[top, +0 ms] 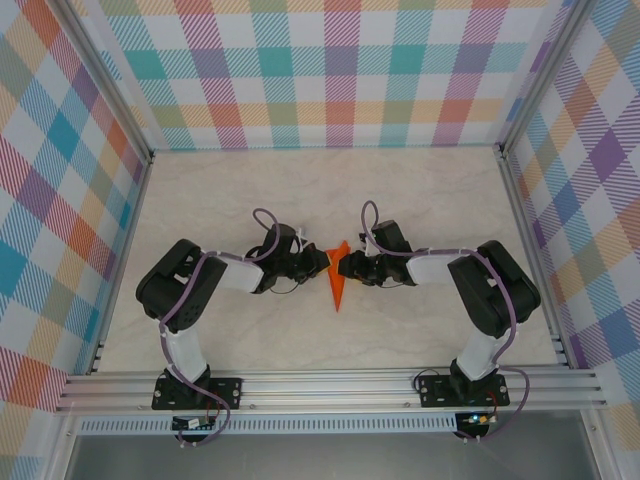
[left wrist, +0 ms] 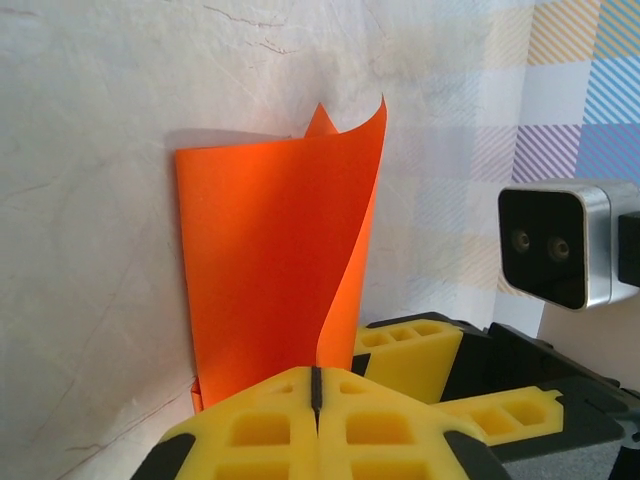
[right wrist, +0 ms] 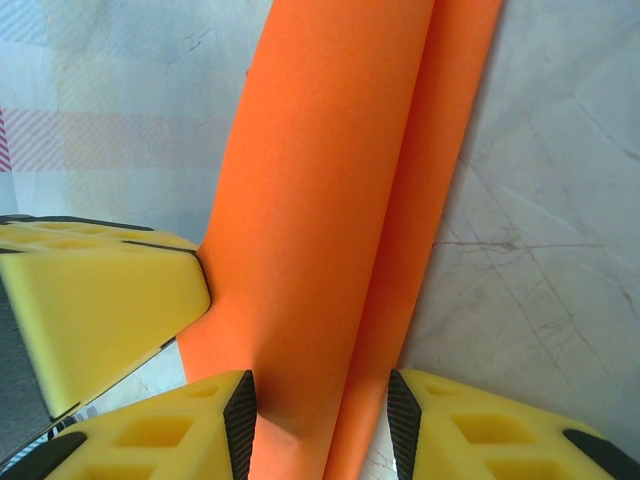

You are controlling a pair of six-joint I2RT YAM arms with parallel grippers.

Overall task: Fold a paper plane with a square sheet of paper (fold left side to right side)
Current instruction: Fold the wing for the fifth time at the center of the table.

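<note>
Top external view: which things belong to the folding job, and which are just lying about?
Job: orange paper plane, left pincer shut on its flap, right pincer open around it.
Not the job: table, plaid walls, metal frame rail.

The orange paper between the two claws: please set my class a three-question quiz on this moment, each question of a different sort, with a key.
1. True or false: the left claw has its fingers spread wide.
2. Where does the orange paper lie? A) between the two claws B) against the far wall C) beside the left arm's base
3. Short answer: what passes between the right claw's fingers?

Key: 1 false, they are pressed together; 2 A; 3 the orange paper.
</note>
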